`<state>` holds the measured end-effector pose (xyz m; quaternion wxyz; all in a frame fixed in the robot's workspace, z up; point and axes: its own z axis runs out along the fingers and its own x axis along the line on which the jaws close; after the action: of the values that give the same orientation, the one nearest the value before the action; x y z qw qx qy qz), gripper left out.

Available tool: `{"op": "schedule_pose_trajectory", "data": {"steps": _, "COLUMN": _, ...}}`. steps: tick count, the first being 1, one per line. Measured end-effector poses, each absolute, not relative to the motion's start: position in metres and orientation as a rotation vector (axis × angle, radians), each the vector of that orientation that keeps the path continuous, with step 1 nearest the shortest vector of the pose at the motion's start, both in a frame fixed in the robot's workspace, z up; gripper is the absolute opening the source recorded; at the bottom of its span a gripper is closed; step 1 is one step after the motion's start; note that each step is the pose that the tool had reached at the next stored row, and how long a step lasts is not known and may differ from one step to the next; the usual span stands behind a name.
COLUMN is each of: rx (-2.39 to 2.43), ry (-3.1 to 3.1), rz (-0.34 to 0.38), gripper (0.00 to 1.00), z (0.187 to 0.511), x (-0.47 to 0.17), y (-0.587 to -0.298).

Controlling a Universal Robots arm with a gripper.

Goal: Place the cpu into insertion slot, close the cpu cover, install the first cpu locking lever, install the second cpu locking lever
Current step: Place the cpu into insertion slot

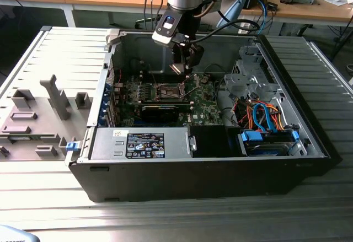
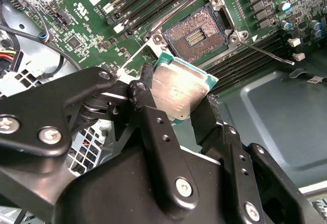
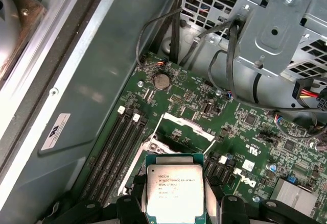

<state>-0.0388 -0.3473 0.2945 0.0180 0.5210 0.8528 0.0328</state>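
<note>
Two jaws clamped on cpu (image 2: 179,94), covering its side edges; insertion slot (image 2: 196,32) bare, apart from cpu.

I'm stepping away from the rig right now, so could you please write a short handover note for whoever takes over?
The end effector is shut on the cpu, held above the motherboard, metal top showing in both wrist views.
The insertion slot is bare, contacts exposed; the cpu is close to it but not in it.
The cpu cover is swung open.
Done: cpu picked up.
Left: seating the cpu, closing the cover, both locking levers.
</note>
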Motion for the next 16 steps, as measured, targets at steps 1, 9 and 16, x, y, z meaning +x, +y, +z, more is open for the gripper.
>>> {"op": "schedule_pose_trajectory", "data": {"steps": 1, "rx": 1.62, "ry": 2.648, "rz": 0.102, "gripper": 0.54, "z": 0.2944, "x": -0.0388, "y": -0.3473}}
{"op": "schedule_pose_trajectory", "data": {"steps": 9, "rx": 1.636, "ry": 2.637, "rz": 0.102, "gripper": 0.54, "z": 0.2941, "x": -0.0388, "y": -0.3473}}
{"op": "schedule_pose_trajectory", "data": {"steps": 16, "rx": 1.653, "ry": 2.626, "rz": 0.101, "gripper": 0.54, "z": 0.2937, "x": -0.0388, "y": -0.3473}}
